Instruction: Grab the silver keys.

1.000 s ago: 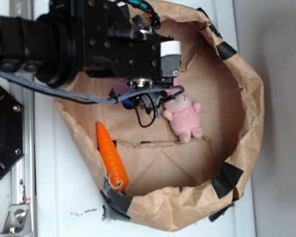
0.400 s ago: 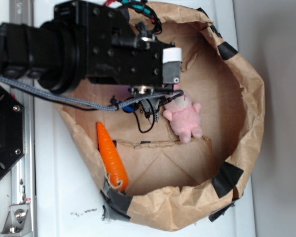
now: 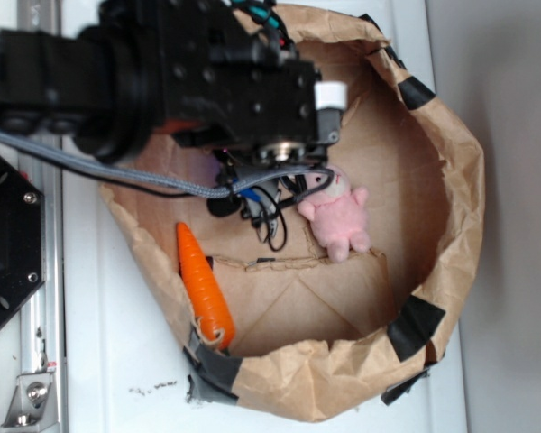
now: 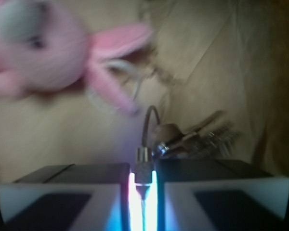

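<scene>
End effector [image 4: 142, 190]: nearly closed, a thin metal piece pinched between the pads.
Silver keys [image 4: 195, 139]: held by their wire loop, just beyond the pads.
Bunny [image 3: 338, 215]: just beside.

- White bench [image 3: 117, 361]: the flat surface carrying the whole arrangement; bare areas show at the left and along the bottom, with small dark specks near the lower edge
- Brown paper bag [image 3: 451, 180]: lies directly on the bench with its rim rolled down, forming a shallow open bowl; black tape patches [image 3: 415, 327] mark the rim at several places
- Metal rail [image 3: 36, 298]: runs along the left border of the bench, ending in a bracket at the lower left corner
- Black robot base plate [image 3: 4, 253]: sits at the left edge, beside the rail
</scene>
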You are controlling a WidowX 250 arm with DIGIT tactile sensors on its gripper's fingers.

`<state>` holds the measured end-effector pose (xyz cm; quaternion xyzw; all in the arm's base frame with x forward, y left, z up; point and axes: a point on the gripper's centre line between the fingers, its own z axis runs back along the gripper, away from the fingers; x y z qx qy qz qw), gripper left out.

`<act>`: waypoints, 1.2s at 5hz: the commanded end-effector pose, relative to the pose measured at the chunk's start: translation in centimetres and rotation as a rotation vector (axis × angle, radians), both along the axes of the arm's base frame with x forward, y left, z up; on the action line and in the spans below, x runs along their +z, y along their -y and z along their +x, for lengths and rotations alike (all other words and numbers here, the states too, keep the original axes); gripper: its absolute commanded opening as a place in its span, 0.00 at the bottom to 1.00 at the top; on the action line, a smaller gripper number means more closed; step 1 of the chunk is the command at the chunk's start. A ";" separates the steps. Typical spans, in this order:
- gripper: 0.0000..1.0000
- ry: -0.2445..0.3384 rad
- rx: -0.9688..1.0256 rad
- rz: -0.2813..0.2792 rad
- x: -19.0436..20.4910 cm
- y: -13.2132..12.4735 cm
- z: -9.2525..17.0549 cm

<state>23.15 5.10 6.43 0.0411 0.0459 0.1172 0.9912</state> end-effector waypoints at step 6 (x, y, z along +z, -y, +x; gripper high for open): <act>0.00 0.148 -0.098 -0.216 8.1 5.0 1.0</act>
